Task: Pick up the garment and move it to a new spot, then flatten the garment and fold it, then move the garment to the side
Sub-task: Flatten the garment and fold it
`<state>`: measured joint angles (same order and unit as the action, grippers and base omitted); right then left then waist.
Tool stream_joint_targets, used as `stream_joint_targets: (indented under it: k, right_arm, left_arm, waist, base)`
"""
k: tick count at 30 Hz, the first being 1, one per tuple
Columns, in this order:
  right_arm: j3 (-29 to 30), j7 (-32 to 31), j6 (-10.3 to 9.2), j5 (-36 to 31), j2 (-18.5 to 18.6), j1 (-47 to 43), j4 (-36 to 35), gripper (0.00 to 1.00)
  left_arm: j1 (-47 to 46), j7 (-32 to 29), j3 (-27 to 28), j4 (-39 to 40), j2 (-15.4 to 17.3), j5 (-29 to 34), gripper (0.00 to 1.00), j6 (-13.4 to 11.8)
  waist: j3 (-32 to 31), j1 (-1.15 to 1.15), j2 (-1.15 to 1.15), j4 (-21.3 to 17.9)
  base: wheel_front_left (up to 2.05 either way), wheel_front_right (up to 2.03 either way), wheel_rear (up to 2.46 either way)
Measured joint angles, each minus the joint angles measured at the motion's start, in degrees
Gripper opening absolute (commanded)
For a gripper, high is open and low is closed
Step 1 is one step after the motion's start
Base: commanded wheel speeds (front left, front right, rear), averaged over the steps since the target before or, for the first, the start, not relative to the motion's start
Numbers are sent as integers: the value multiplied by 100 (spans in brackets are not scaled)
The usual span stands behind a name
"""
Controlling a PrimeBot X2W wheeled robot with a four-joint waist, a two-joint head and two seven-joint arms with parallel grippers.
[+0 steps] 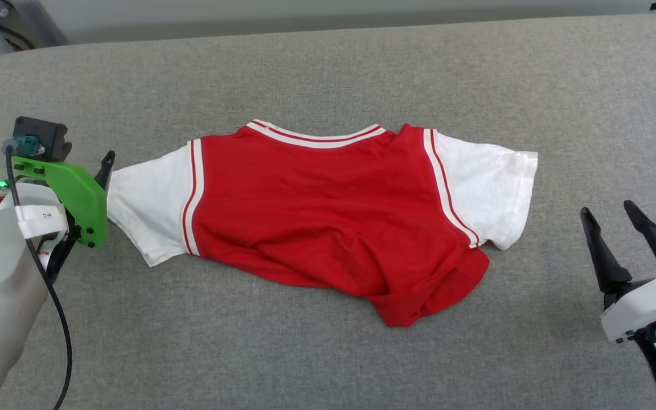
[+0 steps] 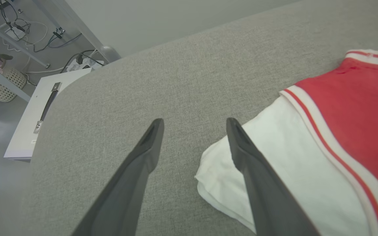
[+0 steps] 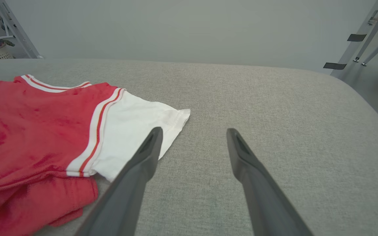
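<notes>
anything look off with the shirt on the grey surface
Yes. The red jersey T-shirt with white short sleeves is not flat on the grey fabric surface: its lower hem toward the robot's right is bunched and creased. No damage shows.

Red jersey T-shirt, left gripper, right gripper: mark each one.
red jersey T-shirt [image 1: 328, 216], head view, middle of the red body.
left gripper [image 2: 194, 122], left wrist view, midway between its open fingertips.
right gripper [image 1: 607, 208], head view, midway between its open fingertips.
</notes>
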<state>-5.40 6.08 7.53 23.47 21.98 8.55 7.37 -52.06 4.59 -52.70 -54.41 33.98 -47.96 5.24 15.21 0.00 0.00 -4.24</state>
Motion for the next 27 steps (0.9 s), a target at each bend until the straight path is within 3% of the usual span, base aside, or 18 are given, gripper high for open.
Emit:
stream_joint_targets:
  k: [4, 8, 12, 17, 23, 27]
  right_arm:
    - [82, -142, -1, 40, 341, 250, -60, 100]
    - [97, -533, 0, 234, 798, 699, -134, 100]
    - [-215, -1472, 0, 656, 1301, 1170, -157, 100]
    - [-742, -2959, 0, 1239, 1762, 1635, -230, 100]
    - [-1076, -4782, 0, 1880, 2013, 2230, 186, 100]
    - [-1205, -5399, 0, 1941, 2007, 2581, 576, 100]
  left_arm:
    - [57, 877, 240, 271, -71, 19, 100, -322]
    - [331, 1002, 728, 1216, -135, 287, 100, -868]
    - [929, 1007, 1534, 2717, -134, 961, 100, -1489]
    - [1947, 1007, 2231, 3955, -280, 1690, 100, -2002]
    - [2815, 1007, 2886, 4713, -832, 2272, 100, -2218]
    - [3164, 1007, 3211, 4835, -1127, 2527, 100, -2202]
  waist:
    - [-166, 0, 0, 85]
    - [-258, 0, 0, 252]
    - [-291, 0, 0, 443]
    - [-253, 0, 0, 642]
    - [-58, 0, 0, 824]
    - [95, 0, 0, 934]
  base:
    - [0, 0, 0]
    - [0, 0, 0]
    - [0, 0, 0]
    - [0, 0, 0]
    - [0, 0, 0]
    - [0, 0, 0]
